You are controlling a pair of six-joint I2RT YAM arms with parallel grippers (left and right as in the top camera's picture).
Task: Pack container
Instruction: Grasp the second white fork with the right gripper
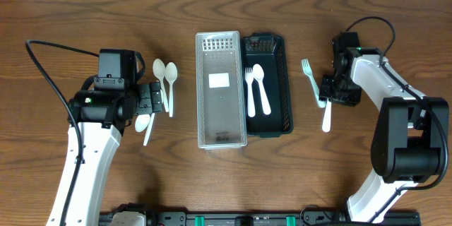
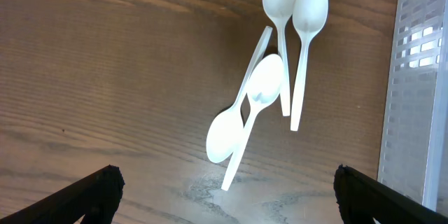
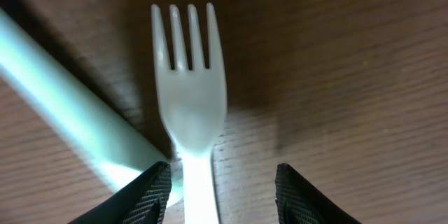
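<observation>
A black container point(image 1: 281, 85) holds a white fork point(image 1: 249, 85) and a white spoon point(image 1: 260, 85). A clear container point(image 1: 221, 135) lies against its left side. Several white spoons point(image 1: 164, 76) lie left of it, and they show overlapping in the left wrist view point(image 2: 264, 84). My left gripper point(image 1: 150, 99) point(image 2: 224, 196) is open and empty high above them. A white fork point(image 1: 308, 70) point(image 3: 189, 91) lies on the right. My right gripper point(image 1: 326, 93) point(image 3: 220, 182) is open with its jaws either side of the fork's handle. Another white utensil point(image 1: 326, 116) crosses beside it, its handle point(image 3: 63, 105) by the left jaw.
The wooden table point(image 1: 70, 14) carries everything. The clear container's perforated wall point(image 2: 413, 91) shows at the right edge of the left wrist view. Both arms' cables loop over the table on the outer sides.
</observation>
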